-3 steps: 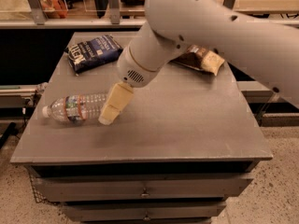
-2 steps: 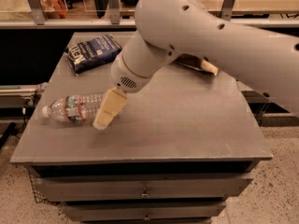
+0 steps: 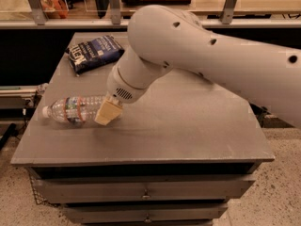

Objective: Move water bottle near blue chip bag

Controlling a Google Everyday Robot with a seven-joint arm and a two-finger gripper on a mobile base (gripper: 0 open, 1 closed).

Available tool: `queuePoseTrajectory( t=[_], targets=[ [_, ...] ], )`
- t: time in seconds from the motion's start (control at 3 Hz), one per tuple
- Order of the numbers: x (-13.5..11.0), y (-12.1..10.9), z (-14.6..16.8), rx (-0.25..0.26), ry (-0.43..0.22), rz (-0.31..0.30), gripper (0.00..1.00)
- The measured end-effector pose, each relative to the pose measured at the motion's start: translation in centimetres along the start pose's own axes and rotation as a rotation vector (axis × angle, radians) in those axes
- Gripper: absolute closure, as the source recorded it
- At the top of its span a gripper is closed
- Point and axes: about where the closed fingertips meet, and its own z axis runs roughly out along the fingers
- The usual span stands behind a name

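The water bottle [image 3: 75,109] lies on its side near the left edge of the grey table [image 3: 188,126], white cap pointing left. The blue chip bag [image 3: 94,53] lies flat at the back left of the table, well apart from the bottle. My gripper [image 3: 106,115] hangs from the big white arm [image 3: 197,51] and reaches down to the bottle's right end, at or just in front of its base. I cannot tell whether it touches the bottle.
The white arm spans the back right of the table and hides what lies there. The table has drawers [image 3: 146,192] below its front edge. A metal rail [image 3: 19,95] runs at the left. A glass-fronted counter [image 3: 70,4] stands behind.
The arm has swung further over the table and the gripper has shifted left and down toward the bottle's right end. The arm now hides the thing at the back right. The bottle and bag have not moved.
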Motion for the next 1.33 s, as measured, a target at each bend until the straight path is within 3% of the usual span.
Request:
queuePoseTrajectory(
  t=[0.33,0.67,1.0,1.33],
  targets=[
    [0.6,0.1,-0.1,0.009,0.011,0.017,0.64],
    [2.1,-1.7,-2.9,0.063,0.03,0.042,0.88],
    [5.0,-5.6,-8.9,0.162,0.032,0.114,1.0],
    [8.6,-8.6,-16.0,0.244,0.04,0.213,1.0]
  ],
)
